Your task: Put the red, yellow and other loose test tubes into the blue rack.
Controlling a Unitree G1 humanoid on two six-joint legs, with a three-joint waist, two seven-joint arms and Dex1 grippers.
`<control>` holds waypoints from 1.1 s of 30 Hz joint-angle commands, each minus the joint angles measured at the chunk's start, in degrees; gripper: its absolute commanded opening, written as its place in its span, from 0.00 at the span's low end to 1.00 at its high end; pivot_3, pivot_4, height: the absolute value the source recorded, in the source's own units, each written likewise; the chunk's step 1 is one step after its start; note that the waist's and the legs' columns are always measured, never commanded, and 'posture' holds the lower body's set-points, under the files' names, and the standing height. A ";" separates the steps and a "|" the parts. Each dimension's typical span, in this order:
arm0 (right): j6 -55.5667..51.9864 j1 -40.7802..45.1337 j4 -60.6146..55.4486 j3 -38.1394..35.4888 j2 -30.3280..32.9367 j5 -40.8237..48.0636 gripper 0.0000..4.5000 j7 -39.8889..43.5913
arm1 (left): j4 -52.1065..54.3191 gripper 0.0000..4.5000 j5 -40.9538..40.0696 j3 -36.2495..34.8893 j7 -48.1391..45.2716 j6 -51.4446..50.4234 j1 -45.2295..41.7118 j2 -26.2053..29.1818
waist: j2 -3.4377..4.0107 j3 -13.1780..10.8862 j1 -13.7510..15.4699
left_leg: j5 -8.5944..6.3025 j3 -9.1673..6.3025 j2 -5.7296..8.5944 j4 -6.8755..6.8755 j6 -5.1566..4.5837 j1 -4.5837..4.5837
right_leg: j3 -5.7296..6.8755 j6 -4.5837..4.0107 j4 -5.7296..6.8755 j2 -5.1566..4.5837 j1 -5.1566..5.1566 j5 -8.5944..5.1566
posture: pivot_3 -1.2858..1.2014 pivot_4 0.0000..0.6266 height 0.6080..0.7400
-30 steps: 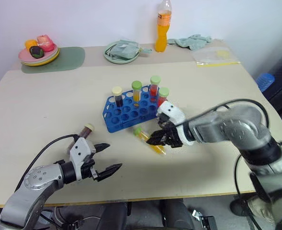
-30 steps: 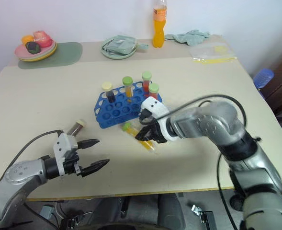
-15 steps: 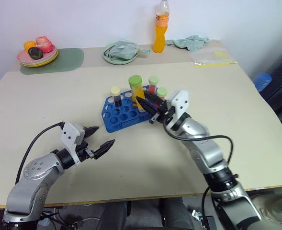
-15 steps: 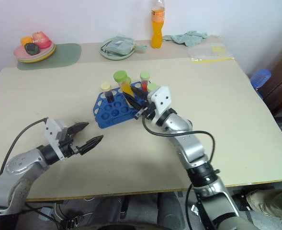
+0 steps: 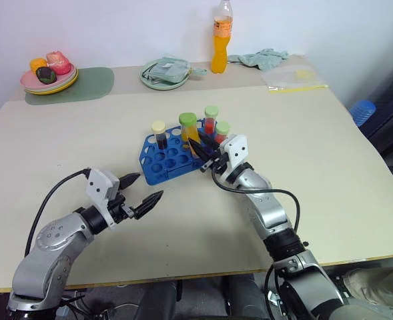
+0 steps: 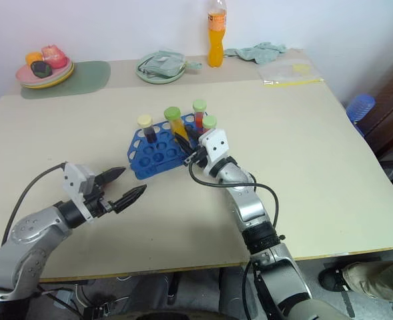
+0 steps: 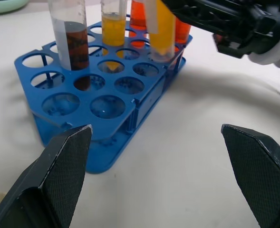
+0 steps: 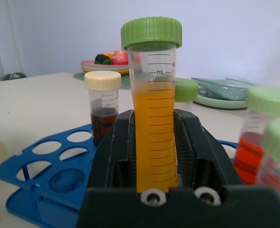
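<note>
Between right pincer (image 8: 154, 142) fingers: yellow tube (image 8: 152, 118), upright.

Two high head views, two low close wrist views.
Both eyes look forward and down over the table (image 5: 316, 173); both wrist cameras sit near the blue rack (image 7: 97, 102), left from about 7 o'clock, right from 4 o'clock, sharing its tubes.

The right gripper (image 5: 201, 152) has lifted the yellow tube (image 5: 189, 130) off the table (image 5: 329, 167), where it lay beside the blue rack (image 5: 163, 160) 1 second ago, and now holds it upright over the rack's near row. The left gripper (image 5: 141, 193), jaws wide, has moved slightly forward and up.
</note>
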State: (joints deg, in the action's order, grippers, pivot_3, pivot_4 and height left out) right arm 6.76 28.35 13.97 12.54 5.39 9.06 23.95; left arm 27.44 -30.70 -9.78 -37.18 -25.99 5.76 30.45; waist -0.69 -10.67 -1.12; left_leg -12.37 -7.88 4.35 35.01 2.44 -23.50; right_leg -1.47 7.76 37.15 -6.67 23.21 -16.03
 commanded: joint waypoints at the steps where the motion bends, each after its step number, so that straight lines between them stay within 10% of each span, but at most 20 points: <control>1: 1.91 1.00 0.43 -0.96 -1.04 -0.90 0.18 0.24 | 2.29 1.00 -0.63 0.39 0.18 0.17 -0.47 -0.13 | 0.00 0.00 0.04 | 0.00 0.00 0.01 0.01 0.00 0.00 | 0.00 0.00 0.00 -0.01 -0.01 0.00 | 0.52 0.24 1.00; 8: 1.83 1.06 2.01 -1.75 -2.91 -0.02 0.18 1.91 | 2.30 1.00 -0.62 0.82 0.15 0.15 -0.60 -0.23 | 0.00 0.00 -0.03 | 0.00 0.00 0.00 0.00 0.00 0.01 | -0.01 0.00 0.00 0.01 0.00 0.00 | 0.52 0.24 1.00; 16: 3.06 0.72 0.03 -2.82 -3.26 -0.16 0.99 2.80 | 1.92 1.00 -0.64 0.40 -0.05 0.31 -0.55 0.34 | 0.01 0.00 -0.05 | 0.00 0.00 0.00 -0.01 0.01 0.01 | -0.01 0.00 0.01 0.01 0.01 0.00 | 0.52 0.24 1.00; 26: -1.61 -0.09 -12.82 -2.24 -0.18 0.61 0.99 5.55 | -1.06 1.00 -4.19 -9.41 8.43 -8.33 -6.31 2.78 | 0.00 0.00 0.04 | 0.02 -0.09 0.00 0.01 0.03 0.01 | 0.00 0.00 0.05 0.02 0.01 0.00 | 0.52 0.24 1.00; 33: -13.04 0.70 -23.00 -2.02 7.43 5.44 0.99 13.78 | -5.74 1.00 -2.82 -7.75 10.11 -31.38 -15.99 21.64 | 0.02 -0.02 0.05 | 0.01 -0.08 0.02 0.00 0.03 0.02 | -0.01 0.01 0.06 0.04 0.00 0.00 | 0.52 0.24 1.00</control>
State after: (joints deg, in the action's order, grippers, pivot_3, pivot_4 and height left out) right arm -4.12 28.01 -5.23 10.49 11.90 12.57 35.40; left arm 22.23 -34.09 -18.52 -27.10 -53.08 -8.44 50.24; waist -0.68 -10.69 -1.06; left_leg -12.35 -7.96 4.38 35.03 2.47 -23.48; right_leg -1.47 7.76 37.23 -6.64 23.20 -16.03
